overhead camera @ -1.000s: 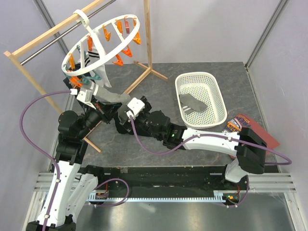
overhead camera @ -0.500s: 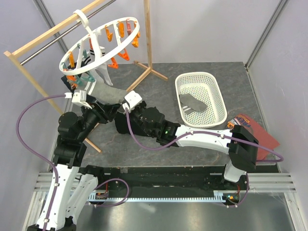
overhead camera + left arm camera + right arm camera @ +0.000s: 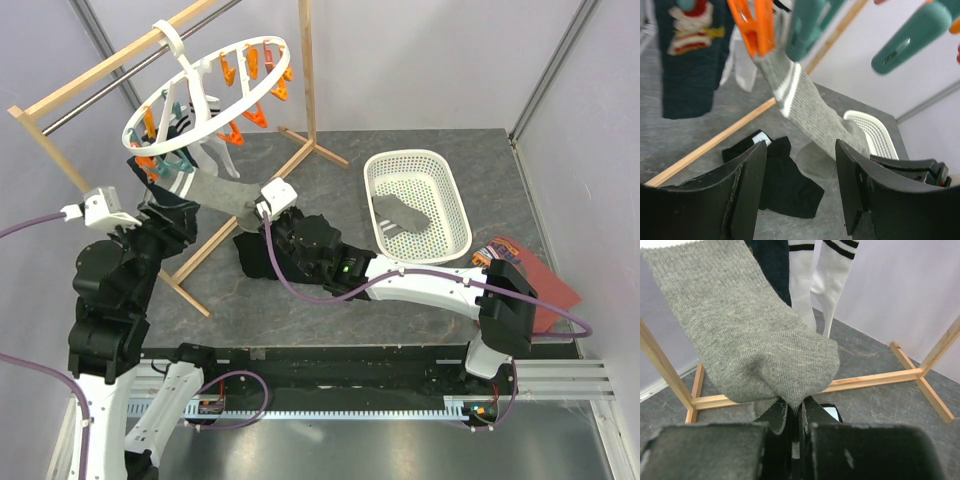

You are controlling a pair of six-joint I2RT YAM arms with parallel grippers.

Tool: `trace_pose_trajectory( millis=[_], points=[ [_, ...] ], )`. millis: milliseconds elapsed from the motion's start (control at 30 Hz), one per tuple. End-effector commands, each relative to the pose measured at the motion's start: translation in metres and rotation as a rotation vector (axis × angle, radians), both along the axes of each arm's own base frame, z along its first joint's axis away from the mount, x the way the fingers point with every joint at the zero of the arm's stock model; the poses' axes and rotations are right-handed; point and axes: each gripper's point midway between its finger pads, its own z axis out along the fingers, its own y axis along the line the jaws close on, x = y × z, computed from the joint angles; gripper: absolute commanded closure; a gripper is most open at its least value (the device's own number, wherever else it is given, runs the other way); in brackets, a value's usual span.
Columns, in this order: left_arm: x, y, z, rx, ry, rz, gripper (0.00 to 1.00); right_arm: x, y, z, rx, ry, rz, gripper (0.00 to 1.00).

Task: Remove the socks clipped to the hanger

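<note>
The round white hanger (image 3: 200,100) hangs from the rail, fringed with orange and teal pegs. An orange peg (image 3: 752,25) holds the cuff of a grey sock (image 3: 810,110), which stretches down and to the right. My right gripper (image 3: 797,412) is shut on that sock's toe (image 3: 750,340), just below the ring in the top view (image 3: 252,207). My left gripper (image 3: 800,195) is open with nothing between its fingers, drawn back to the left, below the hanger's left part in the top view. A navy sock (image 3: 690,60) and white black-striped socks (image 3: 820,280) hang beside the grey one.
The wooden rail frame (image 3: 300,150) stands under the hanger with feet spread over the table. A black garment (image 3: 255,255) lies below the right gripper. A white basket (image 3: 418,200) holding a grey sock (image 3: 400,215) sits at the right, with a red-brown shirt (image 3: 520,265) beyond it.
The right gripper closed on the grey sock's toe. The left gripper opened and drew back to the left.
</note>
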Motion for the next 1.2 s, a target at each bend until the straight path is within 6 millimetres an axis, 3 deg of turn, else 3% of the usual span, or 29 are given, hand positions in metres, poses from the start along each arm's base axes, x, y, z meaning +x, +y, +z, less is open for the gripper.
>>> trace_pose_trajectory(
  millis=[0,100,233,367,567,767,900,1100,1167],
  points=[
    [-0.008,0.032,0.017,0.042,0.016,0.165,0.36,-0.003,0.005,0.020,0.052,0.012,0.037,1.00],
    [-0.008,0.039,0.038,0.043,-0.015,0.201,0.35,-0.005,0.001,0.029,0.084,0.025,0.053,1.00],
    [-0.003,0.029,0.046,0.011,-0.009,0.161,0.34,0.008,-0.009,0.031,0.136,0.063,0.062,1.00],
    [-0.005,0.027,0.052,-0.031,-0.019,0.153,0.34,0.009,-0.012,0.033,0.160,0.088,0.107,1.00],
    [-0.005,0.027,0.077,-0.050,-0.044,0.158,0.34,0.011,-0.021,0.035,0.172,0.094,0.110,1.00],
    [0.005,0.019,0.070,-0.102,0.009,0.136,0.33,0.012,-0.024,0.037,0.176,0.086,0.120,1.00],
    [-0.001,0.031,0.081,-0.071,-0.027,0.191,0.37,0.012,-0.029,0.038,0.176,0.086,0.118,1.00],
    [-0.008,0.069,0.075,0.017,-0.009,0.386,0.38,0.011,-0.027,0.038,0.167,0.095,0.136,1.00],
    [-0.010,0.073,0.075,0.036,-0.013,0.404,0.37,0.009,-0.029,0.038,0.163,0.096,0.140,1.00]
  ],
)
